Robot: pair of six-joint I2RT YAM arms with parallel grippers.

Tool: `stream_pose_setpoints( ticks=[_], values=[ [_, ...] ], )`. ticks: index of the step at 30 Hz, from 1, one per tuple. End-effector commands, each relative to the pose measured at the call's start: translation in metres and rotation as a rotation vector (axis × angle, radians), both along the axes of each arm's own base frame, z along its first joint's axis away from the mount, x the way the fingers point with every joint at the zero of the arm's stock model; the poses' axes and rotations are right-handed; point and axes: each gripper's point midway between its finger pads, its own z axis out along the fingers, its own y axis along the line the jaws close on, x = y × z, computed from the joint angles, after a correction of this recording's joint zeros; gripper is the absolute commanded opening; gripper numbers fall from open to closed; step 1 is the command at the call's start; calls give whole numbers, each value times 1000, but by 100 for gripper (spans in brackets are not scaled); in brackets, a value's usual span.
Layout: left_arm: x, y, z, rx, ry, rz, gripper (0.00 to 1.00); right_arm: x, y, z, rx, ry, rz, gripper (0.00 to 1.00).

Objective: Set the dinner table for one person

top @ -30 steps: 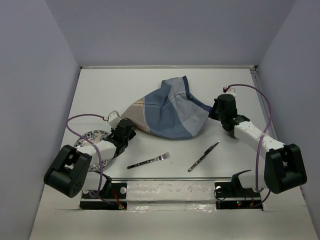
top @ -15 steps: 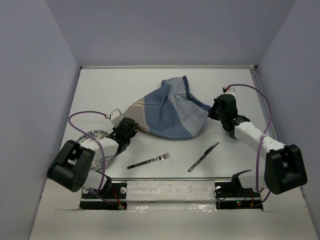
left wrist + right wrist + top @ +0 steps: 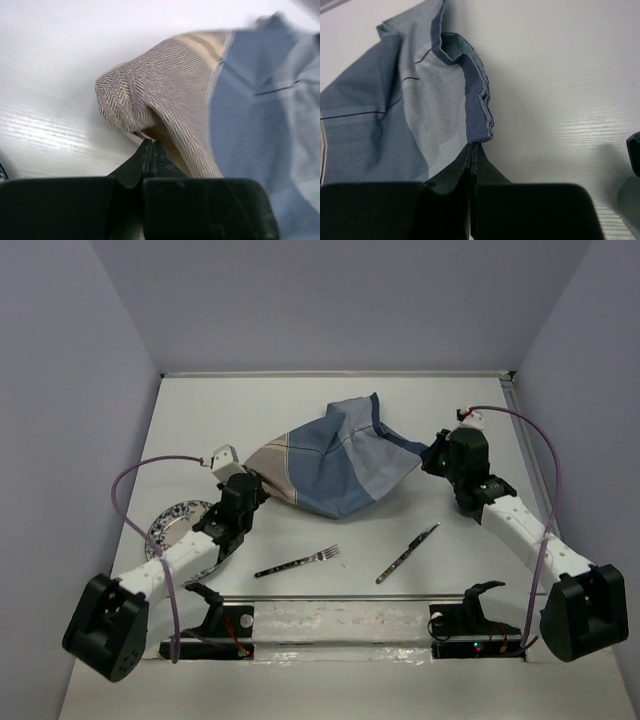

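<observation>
Right, from the top view: the white surface [image 3: 200, 420] spreads out between lavender walls. The placemat [image 3: 335, 465] sits on it as a bunched heap around the middle, a touch toward the far edge and nowhere near flat. My left fingers [image 3: 252, 483] are at its tan left corner and my right fingers [image 3: 432, 455] are at its blue right corner. The plate [image 3: 172, 523] lies near the left edge, partly under my left arm. The fork [image 3: 300, 562] and knife [image 3: 407, 553] lie apart from each other toward the near edge, both untouched.

Now the left wrist view: my fingers are clenched tip to tip, and the tan herringbone corner folds down right onto the tips. I read that as a pinch on the cloth, though the nip itself hides behind them.

Over to the right wrist view: these fingers are clamped together too, with the folded blue hem ending exactly at the tips. That looks like a hold on that corner.

So the step in hand, as I judge it, is laying out the placemat, and nothing else is set yet. Next I should draw the two corners apart together. I'd keep them low and evenly tensioned so neither slips, then settle the cloth flat clear of the cutlery before the plate goes on.
</observation>
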Motion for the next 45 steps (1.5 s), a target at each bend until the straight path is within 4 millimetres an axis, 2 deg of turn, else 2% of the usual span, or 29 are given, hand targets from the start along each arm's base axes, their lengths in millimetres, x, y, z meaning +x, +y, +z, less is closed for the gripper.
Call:
stream_pose_setpoints(
  ticks=[1, 2, 3, 4, 5, 8, 9, 14, 18, 22, 23, 25, 26, 27, 29, 30, 31, 32, 33, 34, 35, 36, 37, 40, 41, 42, 43, 44, 45],
  values=[
    [-1, 14, 87, -28, -209, 37, 0, -8, 8, 51, 44, -102, 50, 0],
    [-3, 15, 106, -43, -246, 35, 0, -11, 8, 58, 54, -112, 54, 0],
    [-7, 17, 112, -49, -260, 33, 0, -14, 8, 65, 60, -120, 52, 0],
    [-9, 18, 137, -76, -305, 32, 0, -17, 8, 75, 68, -137, 56, 0],
    [-15, 20, 170, -108, -365, 30, 0, -23, 6, 95, 80, -172, 57, 0],
    [-23, 24, 212, -138, -433, 18, 0, -34, 0, 137, 84, -240, 47, 0],
    [-26, 25, 236, -155, -475, 17, 0, -40, -4, 153, 86, -277, 38, 0],
    [-31, 24, 290, -200, -574, -6, 0, -57, -17, 209, 69, -377, 16, 0],
    [-24, 20, 299, -202, -585, -6, 0, -48, -24, 209, 28, -367, -23, 0],
    [-3, 12, 309, -200, -599, 6, 0, -19, -20, 208, 1, -365, -38, 0],
    [11, 9, 302, -172, -572, 14, 0, -4, -15, 207, -6, -355, -33, 0],
    [23, 9, 316, -169, -591, 26, 0, 14, -10, 210, -16, -362, -31, 0],
    [38, 13, 311, -145, -569, 34, 0, 31, -10, 219, -31, -366, -41, 0],
    [43, 17, 330, -152, -595, 41, 0, 40, -10, 225, -38, -372, -47, 0],
    [65, 32, 331, -133, -581, 53, 0, 58, -14, 240, -49, -394, -65, 0],
    [70, 38, 338, -136, -590, 56, 0, 74, -13, 257, -43, -419, -65, 0],
    [72, 43, 359, -146, -626, 56, 0, 81, -8, 267, -37, -434, -49, 0],
    [82, 47, 362, -137, -629, 63, 0, 88, -11, 277, -40, -452, -56, 0],
    [83, 59, 386, -137, -674, 75, 0, 102, -14, 298, -35, -491, -61, 0],
    [97, 58, 382, -137, -654, 50, 0, 109, -18, 308, -31, -501, -69, 0],
    [99, 70, 404, -137, -694, 66, 0, 104, -17, 352, -9, -587, -63, 0],
    [102, 66, 412, -145, -704, 46, 0, 117, -17, 334, -24, -543, -58, 0],
    [107, 77, 415, -141, -705, 60, 0, 119, -17, 363, -19, -593, -59, 0],
    [104, 87, 433, -180, -757, 13, 0, 101, -23, 404, -26, -687, -72, 0],
    [104, 89, 424, -189, -750, 12, 0, 95, -25, 407, -24, -702, -75, 0],
    [103, 98, 417, -189, -744, 11, 0, 89, -26, 406, -22, -709, -75, 0],
    [94, 106, 418, -189, -763, 27, 0, 79, -26, 389, -21, -716, -65, 0],
    [98, 105, 385, -206, -705, 23, 0, 74, -25, 376, -20, -714, -52, 0],
    [91, 104, 396, -211, -737, 14, 0, 71, -25, 356, -18, -694, -51, 0]
  ],
)
